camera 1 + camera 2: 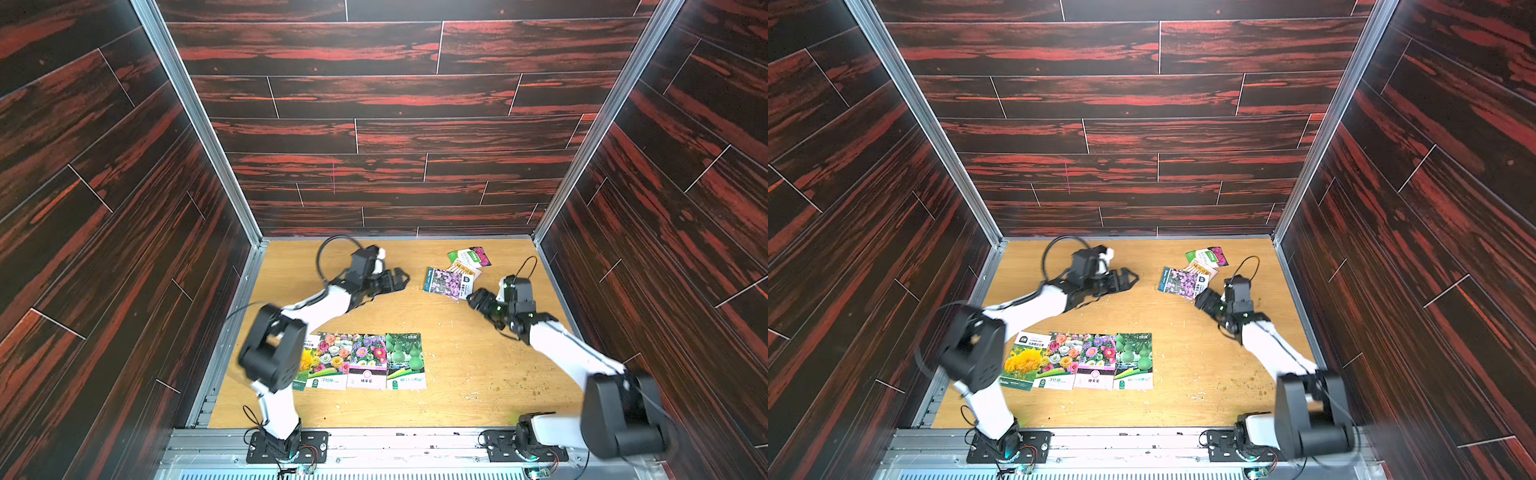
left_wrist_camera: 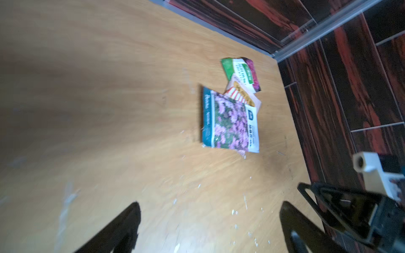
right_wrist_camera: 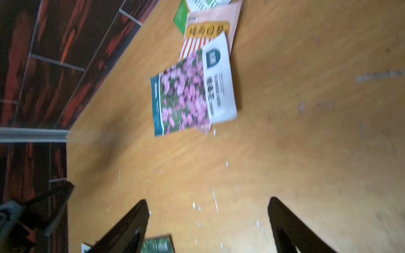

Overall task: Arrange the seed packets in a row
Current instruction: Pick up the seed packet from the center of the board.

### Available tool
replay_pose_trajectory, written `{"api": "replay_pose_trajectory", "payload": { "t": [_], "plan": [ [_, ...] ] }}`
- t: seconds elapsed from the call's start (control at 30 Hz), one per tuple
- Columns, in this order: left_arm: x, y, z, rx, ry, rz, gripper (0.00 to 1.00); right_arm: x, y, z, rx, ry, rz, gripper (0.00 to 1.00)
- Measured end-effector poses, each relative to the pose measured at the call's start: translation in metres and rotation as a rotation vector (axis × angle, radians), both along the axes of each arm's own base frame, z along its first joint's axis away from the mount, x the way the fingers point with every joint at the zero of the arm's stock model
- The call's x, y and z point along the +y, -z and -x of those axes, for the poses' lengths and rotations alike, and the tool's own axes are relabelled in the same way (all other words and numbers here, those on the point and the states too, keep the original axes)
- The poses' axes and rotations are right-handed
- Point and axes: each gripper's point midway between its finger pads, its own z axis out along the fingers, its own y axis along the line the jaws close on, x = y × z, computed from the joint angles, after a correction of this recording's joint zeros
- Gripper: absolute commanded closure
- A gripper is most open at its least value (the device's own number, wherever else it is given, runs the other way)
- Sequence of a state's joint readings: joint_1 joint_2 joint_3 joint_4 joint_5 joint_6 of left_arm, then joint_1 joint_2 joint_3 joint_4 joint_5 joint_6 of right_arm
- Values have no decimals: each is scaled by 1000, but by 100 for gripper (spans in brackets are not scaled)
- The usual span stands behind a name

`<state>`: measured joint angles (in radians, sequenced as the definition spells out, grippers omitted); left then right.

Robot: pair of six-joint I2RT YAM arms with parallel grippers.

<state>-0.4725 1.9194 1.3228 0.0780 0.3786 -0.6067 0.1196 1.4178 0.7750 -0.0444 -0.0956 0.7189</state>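
Four seed packets [image 1: 1061, 361] rowed, three in a heap [image 1: 446, 282]

Over the bench [image 1: 457, 374], the left jaws are held apart and empty. The row is laid touching, near the front. The heap is overlapped at the back, just right of centre, beside the right jaws, likewise spread. Two overlapped packets could be dragged together. No container is seen.

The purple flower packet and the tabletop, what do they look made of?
Purple flower packet: probably glossy printed paper, thin and flat, one corner bent. Tabletop: seems to be light wood-grain board, matte, scratched, with pale flecks.
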Motion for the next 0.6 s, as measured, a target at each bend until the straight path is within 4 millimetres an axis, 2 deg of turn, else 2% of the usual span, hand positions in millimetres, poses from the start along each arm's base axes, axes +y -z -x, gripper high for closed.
{"api": "replay_pose_trajectory", "payload": {
  "t": [0.13,0.2,0.33,0.5,0.53,0.6],
  "plan": [
    [-32,31,-21,24,88,6,0,-10,15,-37,10,3,-60,17],
    [-46,52,-24,50,127,-3,0,-9,23,-54,9,-11,-91,18],
    [-59,84,-25,105,168,-24,0,0,30,-77,-2,-58,-129,21],
    [-82,84,-42,96,207,21,1,11,41,-100,-7,-113,-168,24],
    [-85,84,-44,96,214,34,3,11,45,-100,-1,-116,-171,24],
    [-93,83,-45,108,225,72,14,12,54,-100,20,-119,-175,24]
  ]
}}
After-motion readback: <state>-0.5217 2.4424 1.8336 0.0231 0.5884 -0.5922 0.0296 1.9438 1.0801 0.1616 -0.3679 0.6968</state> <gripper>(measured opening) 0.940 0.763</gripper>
